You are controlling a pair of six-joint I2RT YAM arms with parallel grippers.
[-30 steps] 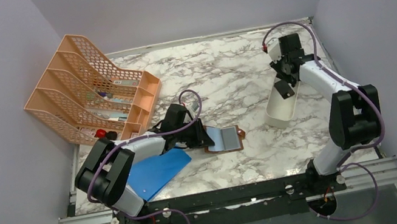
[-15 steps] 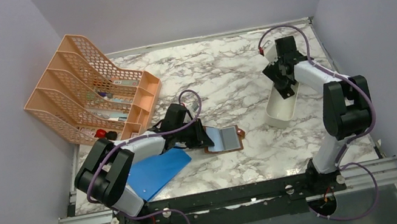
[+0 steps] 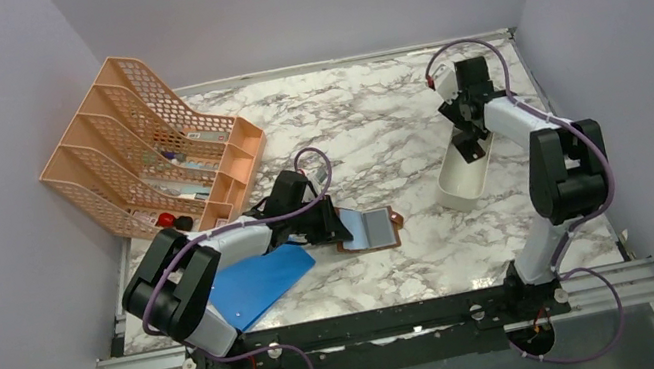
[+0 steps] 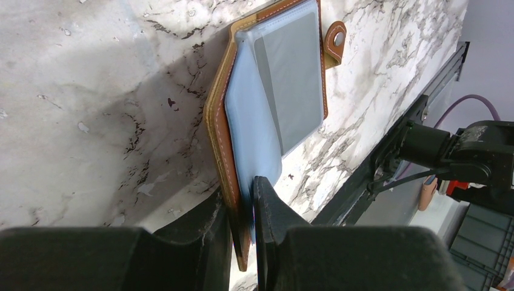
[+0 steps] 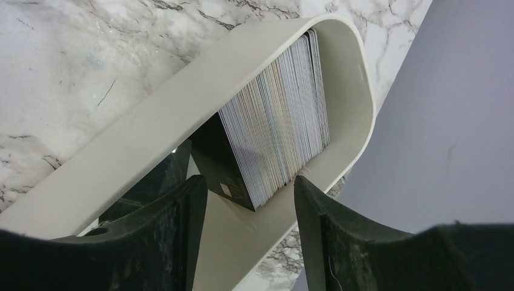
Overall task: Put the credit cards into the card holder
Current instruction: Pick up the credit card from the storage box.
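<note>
1. Card holder [image 3: 372,229] — laid open mid-table [image 3: 374,125]; long axis left–right, snap tab [image 4: 334,39] pointed right, away from left gripper [image 4: 241,194].
2. Left gripper — pinched on card holder's left edge, cover and clear sleeve [image 4: 267,103] together.
3. Tray [image 5: 182,109] — at right; cards [image 5: 285,121] stood on edge in a stack.
4. Right gripper [image 5: 248,182] — jaws spread, set either side of the stack's corner.

Left claw [image 4: 242,203] clamped, low; right claw [image 5: 248,182] spread, pointing down.

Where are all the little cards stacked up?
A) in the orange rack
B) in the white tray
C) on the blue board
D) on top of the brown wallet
B: the credit cards stand on edge, packed together inside the white tray.
</note>
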